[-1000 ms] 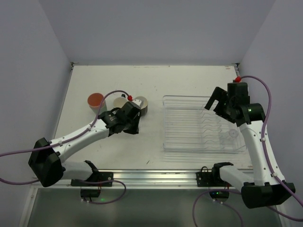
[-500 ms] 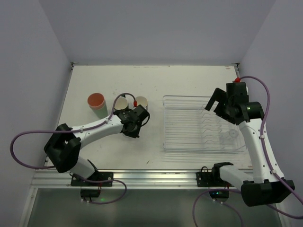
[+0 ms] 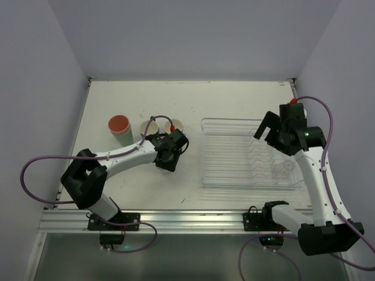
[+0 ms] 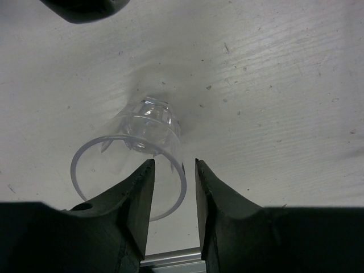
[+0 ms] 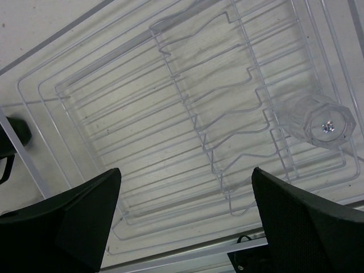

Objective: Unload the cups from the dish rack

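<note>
The left gripper [image 4: 174,170] points down at the table [image 4: 284,85]. Its jaws are a narrow gap apart and straddle the rim wall of a clear glass [image 4: 149,122], one finger inside the mouth and one outside. I cannot tell whether the pads actually press the wall. That glass has its base on the bare tabletop and its mouth up toward the wrist, at about 9 o'clock from the rack in the overhead view. It looks thin, light, smooth and see-through, with a moulded ribbed base. It is probably slippery and easy to tip, so a gentle pinch across the wall near the rim suits it.

The dish rack [image 3: 203,158] is a clear, low-walled tray crossed by thin wavy dividers. A second glass [image 5: 315,120], faceted with its base showing, sits near the rack's 4 o'clock corner. The right gripper [image 5: 182,227] hovers near the 1 o'clock corner, spread wide and holding nothing. I judge the flat facets the surest place to hold that glass.

Farther back, from 10 to 12 o'clock of the left gripper, a pink tumbler [image 3: 119,124], a pale cup [image 3: 148,127] and a cream cup [image 3: 176,125] stand on the table
</note>
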